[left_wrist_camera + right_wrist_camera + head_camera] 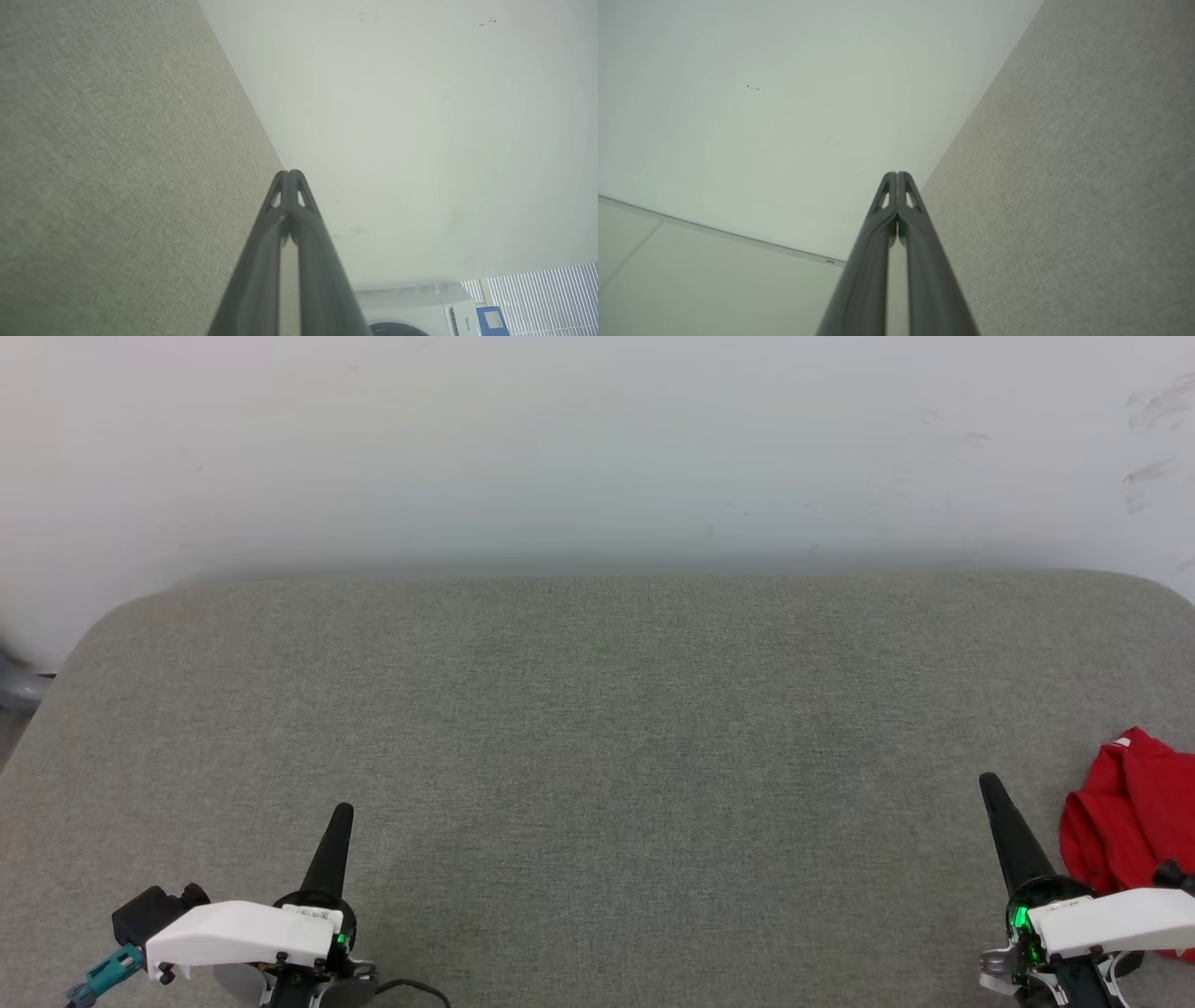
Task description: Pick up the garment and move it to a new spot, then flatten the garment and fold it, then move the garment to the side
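Found the left gripper (343, 812) at the near left of the grey woven tabletop (597, 728), fingers pressed together on nothing; found the right gripper (987, 784) at the near right, likewise closed and empty; saw the garment (1125, 817), a crumpled red heap, just beside it at the tabletop's right edge; beyond, noted a pale scuffed wall (597, 448); in the left wrist view, glimpsed a white washing machine (420, 305) and slatted blinds (546, 294).
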`<state>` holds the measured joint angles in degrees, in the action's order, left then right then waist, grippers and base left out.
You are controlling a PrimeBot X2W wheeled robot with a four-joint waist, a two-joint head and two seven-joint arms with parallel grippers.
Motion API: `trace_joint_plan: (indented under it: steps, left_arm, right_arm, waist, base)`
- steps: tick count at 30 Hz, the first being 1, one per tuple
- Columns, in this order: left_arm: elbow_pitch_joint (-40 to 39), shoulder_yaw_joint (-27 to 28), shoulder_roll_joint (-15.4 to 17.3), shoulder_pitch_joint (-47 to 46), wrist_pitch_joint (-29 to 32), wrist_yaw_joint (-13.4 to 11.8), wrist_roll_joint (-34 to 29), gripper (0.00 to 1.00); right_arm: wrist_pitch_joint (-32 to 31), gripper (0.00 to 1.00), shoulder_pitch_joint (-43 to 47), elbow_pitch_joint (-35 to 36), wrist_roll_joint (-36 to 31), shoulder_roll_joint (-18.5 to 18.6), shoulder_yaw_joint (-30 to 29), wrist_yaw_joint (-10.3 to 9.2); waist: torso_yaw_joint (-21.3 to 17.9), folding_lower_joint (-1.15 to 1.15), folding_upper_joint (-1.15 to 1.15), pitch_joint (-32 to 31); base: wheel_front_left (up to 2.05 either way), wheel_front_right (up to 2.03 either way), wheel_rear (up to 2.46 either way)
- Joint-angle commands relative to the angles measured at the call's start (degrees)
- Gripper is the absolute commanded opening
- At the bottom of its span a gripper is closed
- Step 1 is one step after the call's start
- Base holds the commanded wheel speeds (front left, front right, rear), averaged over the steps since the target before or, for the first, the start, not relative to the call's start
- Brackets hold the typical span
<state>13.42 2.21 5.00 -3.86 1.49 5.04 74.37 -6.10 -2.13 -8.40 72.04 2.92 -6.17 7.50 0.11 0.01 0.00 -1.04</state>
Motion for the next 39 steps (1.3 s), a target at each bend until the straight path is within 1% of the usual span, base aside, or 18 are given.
trace_joint_plan:
  steps: [1,19,39]
  left_arm:
    - [-0.17,0.45,0.00,-1.20,0.40,0.28,1.07,0.00]
    - [0.22,2.36,-1.06,-1.91,2.62,1.40,8.92,0.00]
    - [0.61,4.17,-2.02,-2.50,4.83,2.46,16.45,0.00]
  right_arm:
    - [-0.05,0.00,-1.19,-0.12,1.18,0.00,-0.12,-0.01]
    - [-0.21,0.00,-2.84,-2.72,10.11,-0.02,-0.26,-0.01]
    - [-0.44,0.00,-4.12,-5.32,18.59,-0.04,-0.40,-0.02]
  waist:
    - [0.00,-0.01,0.00,0.03]
    - [-0.05,-0.01,0.00,0.52]
    - [-0.10,-0.01,0.00,1.07]
  base:
    - [0.00,0.00,0.00]
    - [0.00,0.00,0.00]
    - [0.00,0.00,0.00]
